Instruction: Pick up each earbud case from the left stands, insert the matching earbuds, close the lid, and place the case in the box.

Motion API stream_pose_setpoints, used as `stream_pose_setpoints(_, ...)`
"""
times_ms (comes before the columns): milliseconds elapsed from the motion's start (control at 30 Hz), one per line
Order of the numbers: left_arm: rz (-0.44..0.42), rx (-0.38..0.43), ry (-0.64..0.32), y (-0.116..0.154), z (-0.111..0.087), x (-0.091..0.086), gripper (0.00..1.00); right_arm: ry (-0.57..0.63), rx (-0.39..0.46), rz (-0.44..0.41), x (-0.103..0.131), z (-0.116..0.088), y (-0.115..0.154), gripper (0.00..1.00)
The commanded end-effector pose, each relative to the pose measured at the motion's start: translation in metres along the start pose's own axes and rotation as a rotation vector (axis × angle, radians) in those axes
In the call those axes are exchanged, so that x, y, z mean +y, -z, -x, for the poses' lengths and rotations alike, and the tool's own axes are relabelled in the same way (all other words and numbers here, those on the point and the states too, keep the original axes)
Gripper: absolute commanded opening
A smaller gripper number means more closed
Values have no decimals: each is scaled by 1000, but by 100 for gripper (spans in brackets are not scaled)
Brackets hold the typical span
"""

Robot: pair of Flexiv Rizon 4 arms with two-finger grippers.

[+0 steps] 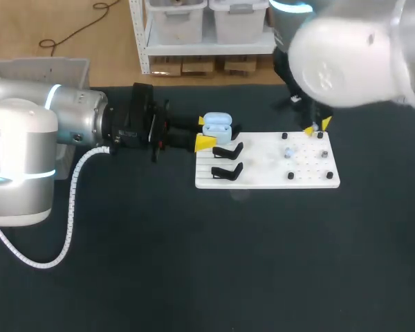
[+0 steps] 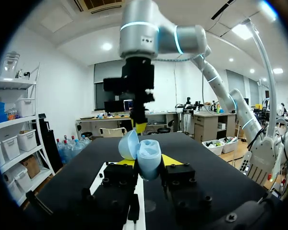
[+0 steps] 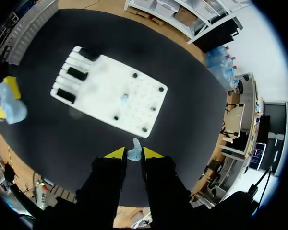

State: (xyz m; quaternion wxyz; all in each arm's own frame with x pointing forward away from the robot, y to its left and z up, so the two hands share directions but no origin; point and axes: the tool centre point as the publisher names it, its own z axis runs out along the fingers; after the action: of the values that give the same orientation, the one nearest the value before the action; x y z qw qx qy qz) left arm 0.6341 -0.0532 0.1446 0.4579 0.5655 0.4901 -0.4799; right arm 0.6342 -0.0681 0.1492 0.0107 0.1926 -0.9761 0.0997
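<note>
While the head view shows only that my left pincer point(image 1: 205, 133) has the light blue earbud case point(image 1: 217, 126) between its yellow tips, the left wrist view shows the grip from two sides and the case's lid point(image 2: 129, 143) swung open, the hollow body facing the camera. The head view hides my right pincer point(image 3: 133, 153) under the arm's pale bulk, leaving its black fingers and yellow tips showing. The right wrist view, looking straight down from high above the worktop point(image 1: 194, 277), shows it closed on a small light blue earbud point(image 3: 134, 147). That view also shows three dark stands along the left end of the white board point(image 1: 311, 173), whereas the head view shows two black stands point(image 1: 228, 150) near of the case. Whether the case touches the far stand I cannot tell. A second earbud point(image 1: 288, 152) lies on the board's right half among small dark pegs. My right pincer hangs over the board's far right corner, well apart from the left one. The board's edges sit well inside the worktop, and a broad stretch of dark surface runs from its near edge towards me. The grey box point(image 1: 38, 69) stands off the worktop's far left corner, behind my left arm.
</note>
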Motion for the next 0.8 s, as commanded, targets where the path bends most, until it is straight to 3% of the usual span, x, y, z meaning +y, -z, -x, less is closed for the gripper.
stream_pose_setpoints(33, 3, -3, -3, 0, -1, -1, 0, 15, 35, 0, 16, -5, 35, 0)
stream_pose_setpoints(200, 3, -3, -3, 0, -1, -1, 0, 30, 48, 21, 39, -11, 46, 0)
stream_pose_setpoints(333, 3, -3, -3, 0, -1, -1, 0, 85, 6, 52, 60, -19, 53, 0)
stream_pose_setpoints(800, 3, -3, -3, 0, -1, -1, 0, 85, 6, 52, 60, -19, 53, 0)
